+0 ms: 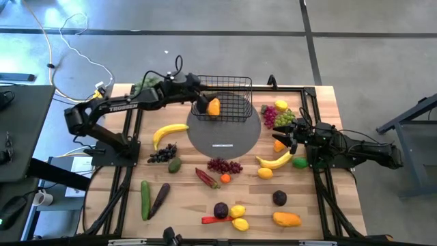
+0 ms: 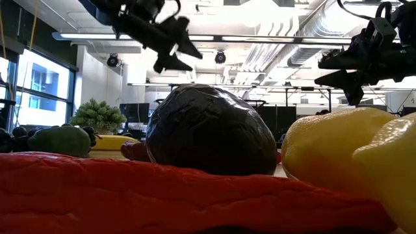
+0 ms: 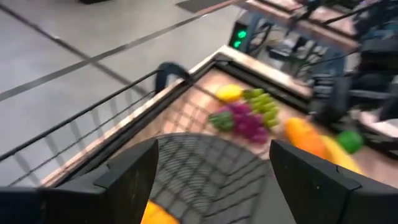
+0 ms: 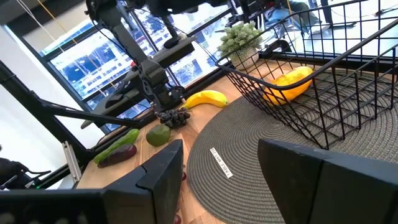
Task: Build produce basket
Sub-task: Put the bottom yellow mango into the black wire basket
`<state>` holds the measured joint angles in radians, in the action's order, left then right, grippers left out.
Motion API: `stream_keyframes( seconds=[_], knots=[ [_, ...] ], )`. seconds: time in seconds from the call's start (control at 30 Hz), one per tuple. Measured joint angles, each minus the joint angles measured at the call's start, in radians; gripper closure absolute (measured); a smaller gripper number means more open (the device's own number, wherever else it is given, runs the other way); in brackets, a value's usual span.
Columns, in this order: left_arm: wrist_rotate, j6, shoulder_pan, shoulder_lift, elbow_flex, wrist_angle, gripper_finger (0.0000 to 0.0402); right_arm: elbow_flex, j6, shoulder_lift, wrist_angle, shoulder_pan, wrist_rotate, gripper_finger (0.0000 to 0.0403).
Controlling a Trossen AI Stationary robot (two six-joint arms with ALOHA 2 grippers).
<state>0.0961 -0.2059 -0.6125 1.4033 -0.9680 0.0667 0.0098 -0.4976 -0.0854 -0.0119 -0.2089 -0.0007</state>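
Note:
The black wire basket (image 1: 225, 96) stands on a flat grey round disc (image 1: 224, 133) at the table's far middle. An orange-yellow fruit (image 1: 214, 106) lies on the basket's mesh floor, also seen in the right wrist view (image 4: 287, 84). My left gripper (image 1: 202, 96) hovers open over the basket's left part, above that fruit (image 3: 155, 214), holding nothing. My right gripper (image 1: 288, 139) is open and empty, raised above the table to the right of the disc, pointing toward the basket (image 4: 323, 93). Toy produce lies scattered over the table: bananas (image 1: 168, 131), grapes (image 1: 224, 165), lemons (image 1: 237, 211).
Near my right gripper lie an orange piece (image 1: 278, 145), a banana (image 1: 275, 161), a green fruit (image 1: 300, 162) and mixed grapes (image 1: 278, 117). A cucumber (image 1: 145, 199), eggplant (image 1: 159, 199), plums (image 1: 279, 197) and red chilli (image 1: 217, 219) lie nearer. A leafy bunch (image 1: 143, 84) sits far left.

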Motion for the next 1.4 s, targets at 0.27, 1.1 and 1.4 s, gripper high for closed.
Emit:
stream_keyframes(
  seconds=[0.27,1.1,1.4],
  knots=[
    [-0.023,-0.004,0.12,-0.07,0.0,-0.001,0.0103,0.0,0.0,0.0,0.0,0.0,0.0,0.0213],
    [-0.402,-0.257,0.577,-0.1,0.0,-0.166,0.0103,0.0,0.0,0.0,0.0,0.0,0.0,0.0213],
    [-0.406,-0.407,0.681,-0.099,0.0,-0.227,0.0103,0.0,-0.001,0.0,0.0,0.0,0.0,0.0213]
  ],
)
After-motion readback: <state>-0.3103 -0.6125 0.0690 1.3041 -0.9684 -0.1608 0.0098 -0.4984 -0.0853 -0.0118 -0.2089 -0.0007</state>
